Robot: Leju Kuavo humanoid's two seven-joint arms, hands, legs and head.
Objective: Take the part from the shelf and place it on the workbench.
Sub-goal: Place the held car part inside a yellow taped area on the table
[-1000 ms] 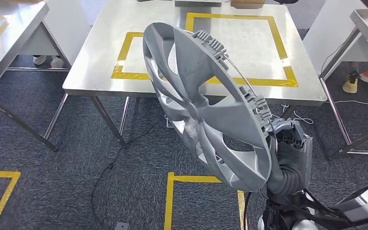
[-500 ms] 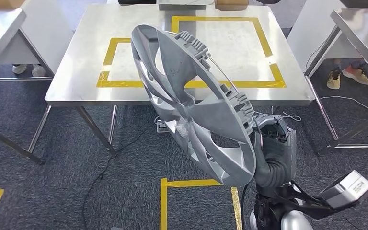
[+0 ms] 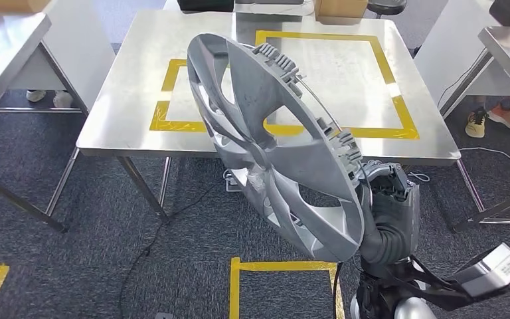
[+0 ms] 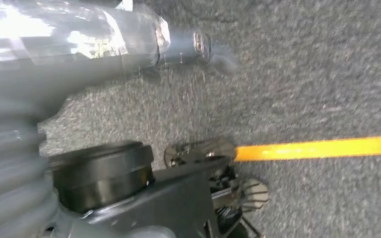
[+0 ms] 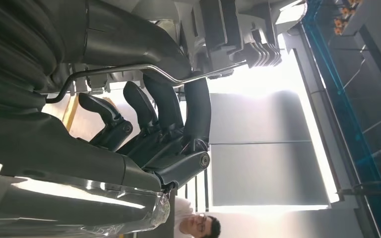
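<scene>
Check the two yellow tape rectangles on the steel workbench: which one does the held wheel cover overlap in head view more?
The smaller left yellow tape rectangle; the silver plastic wheel cover hides its right side. The larger right rectangle stays mostly visible.

A grey ribbed cover is sheathing the right hand (image 3: 390, 199), dark fingers (image 5: 168, 106) are showing beyond it, and clear plastic wrap is covering part of the cover.
</scene>
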